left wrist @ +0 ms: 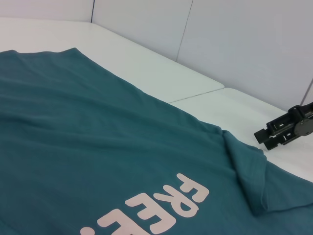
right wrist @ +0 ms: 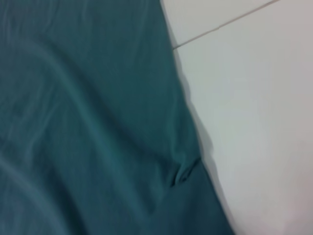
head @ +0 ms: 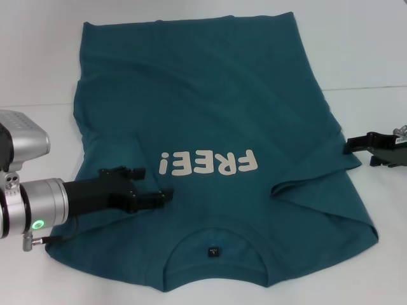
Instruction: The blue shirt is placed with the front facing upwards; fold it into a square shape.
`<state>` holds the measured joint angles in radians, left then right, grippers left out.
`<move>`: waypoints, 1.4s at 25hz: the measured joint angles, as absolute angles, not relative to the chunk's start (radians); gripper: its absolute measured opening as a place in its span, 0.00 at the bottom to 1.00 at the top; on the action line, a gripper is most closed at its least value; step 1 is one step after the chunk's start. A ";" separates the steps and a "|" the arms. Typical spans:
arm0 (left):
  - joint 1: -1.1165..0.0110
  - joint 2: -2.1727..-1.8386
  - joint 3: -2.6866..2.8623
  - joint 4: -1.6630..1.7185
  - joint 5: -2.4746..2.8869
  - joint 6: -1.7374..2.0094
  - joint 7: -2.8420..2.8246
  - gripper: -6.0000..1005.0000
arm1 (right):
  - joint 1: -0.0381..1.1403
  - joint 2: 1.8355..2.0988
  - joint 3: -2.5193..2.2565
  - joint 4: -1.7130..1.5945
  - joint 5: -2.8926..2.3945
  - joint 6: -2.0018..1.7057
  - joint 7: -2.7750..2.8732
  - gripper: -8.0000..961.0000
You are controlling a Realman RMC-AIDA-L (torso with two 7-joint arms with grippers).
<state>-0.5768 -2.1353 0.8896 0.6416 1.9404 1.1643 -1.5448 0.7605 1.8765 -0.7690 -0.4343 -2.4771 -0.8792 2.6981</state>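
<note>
Lying flat on a white table, the blue shirt is spread front up, its collar nearest the robot and its "FREE!" lettering showing. Both sleeves are folded in over the body. The left gripper is held low over the shirt beside the lettering, its fingers parted, grasping nothing. The right gripper is seen at the shirt's right edge, just off the cloth; it is open.
</note>
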 joint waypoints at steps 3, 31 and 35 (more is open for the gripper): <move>-0.577 -2.135 0.890 0.643 1.940 1.164 -1.545 0.90 | 0.767 1.877 -0.769 -0.424 -2.477 -0.871 2.697 0.82; -0.572 -2.135 0.890 0.639 1.940 1.152 -1.540 0.90 | 0.799 1.888 -0.771 -0.373 -2.425 -0.865 2.682 0.51; -0.573 -2.135 0.890 0.638 1.940 1.152 -1.540 0.90 | 0.789 1.888 -0.765 -0.393 -2.418 -0.889 2.656 0.44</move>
<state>-0.5729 -2.1353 0.8896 0.6384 1.9404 1.1519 -1.5401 0.7890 1.8882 -0.7648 -0.3934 -2.4179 -0.8891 2.6557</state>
